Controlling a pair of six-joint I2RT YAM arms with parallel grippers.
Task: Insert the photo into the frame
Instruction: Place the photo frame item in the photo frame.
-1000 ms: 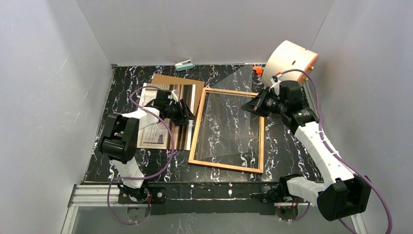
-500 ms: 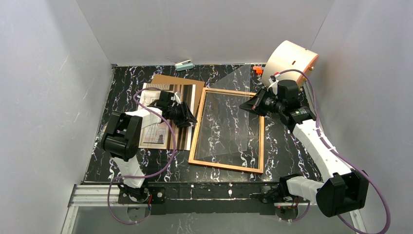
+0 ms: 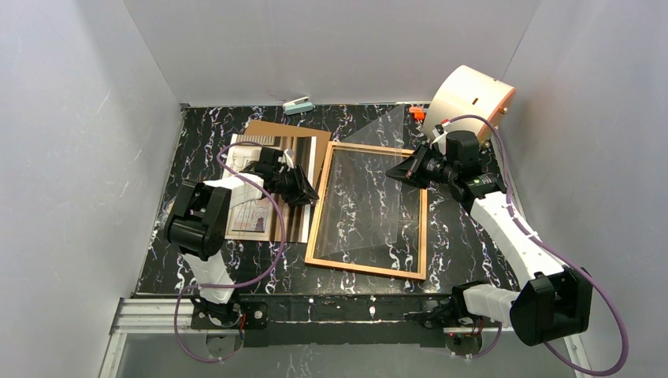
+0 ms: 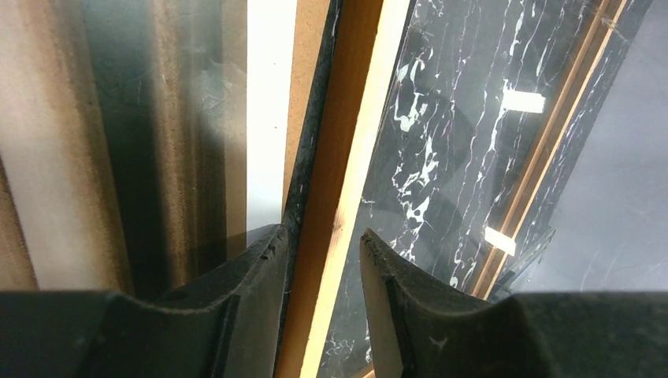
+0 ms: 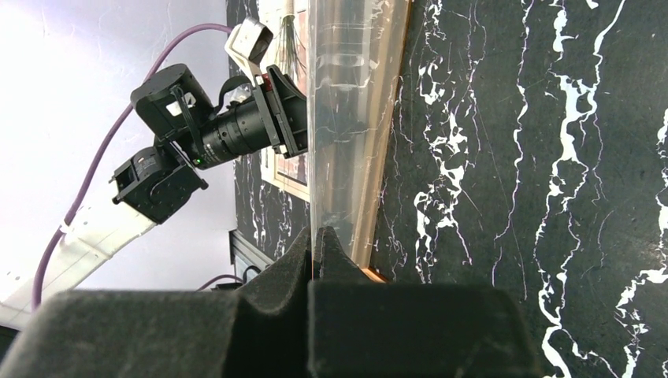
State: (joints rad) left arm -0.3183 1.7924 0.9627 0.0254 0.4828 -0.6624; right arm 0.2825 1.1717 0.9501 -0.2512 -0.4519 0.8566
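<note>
The orange-brown wooden frame (image 3: 366, 268) lies flat at the table's middle. The photo (image 3: 256, 209), striped with a dark plant, lies left of it on a brown backing board (image 3: 272, 128). My left gripper (image 3: 303, 189) is open and empty; in the left wrist view its jaws (image 4: 323, 240) straddle the frame's left rail (image 4: 339, 173), with the photo (image 4: 118, 118) beside it. My right gripper (image 3: 406, 168) is shut on the clear sheet (image 3: 384, 130) at the frame's far right corner and holds that edge tilted up. The right wrist view shows the sheet (image 5: 346, 118) pinched between the fingers.
A beige round drum (image 3: 470, 98) stands at the back right with a small orange part (image 3: 417, 113) beside it. A small teal and white object (image 3: 298, 105) lies by the back wall. Grey walls close in three sides.
My right gripper has drawn slightly left with the clear sheet. My left gripper has shifted a little toward the frame's left rail.
</note>
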